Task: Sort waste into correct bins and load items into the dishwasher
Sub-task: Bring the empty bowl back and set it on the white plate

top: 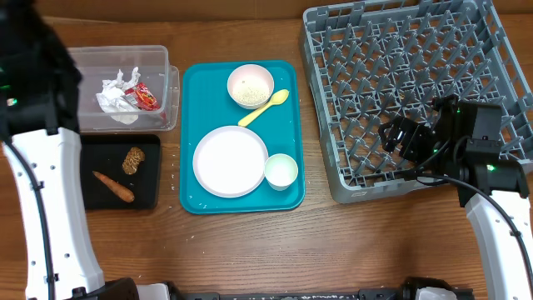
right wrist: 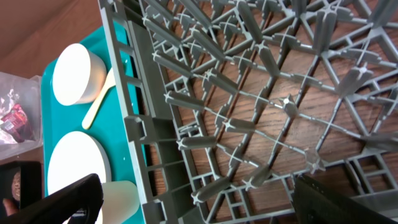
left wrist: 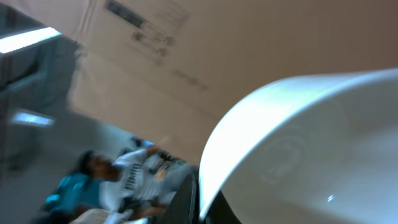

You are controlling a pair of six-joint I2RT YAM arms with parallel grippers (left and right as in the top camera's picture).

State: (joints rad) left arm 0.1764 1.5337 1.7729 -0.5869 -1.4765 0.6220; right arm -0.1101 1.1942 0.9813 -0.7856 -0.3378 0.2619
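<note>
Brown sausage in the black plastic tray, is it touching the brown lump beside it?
Apart. Overhead view shows bare floor of the black plastic tray between the brown sausage and the brown lump.

cardboard box print blurred, nothing legible

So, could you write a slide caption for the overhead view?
Plate, bowl, cup and spoon on the teal tray, beside the rack.

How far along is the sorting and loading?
Done: crumpled paper and red wrapper lie in the clear tub; sausage and brown lump in the black tray. In hand: left gripper shut on what looks like a white bowl. Left: rice bowl, plate, cup, spoon on the teal tray; the rack is empty, right gripper open above it.
</note>
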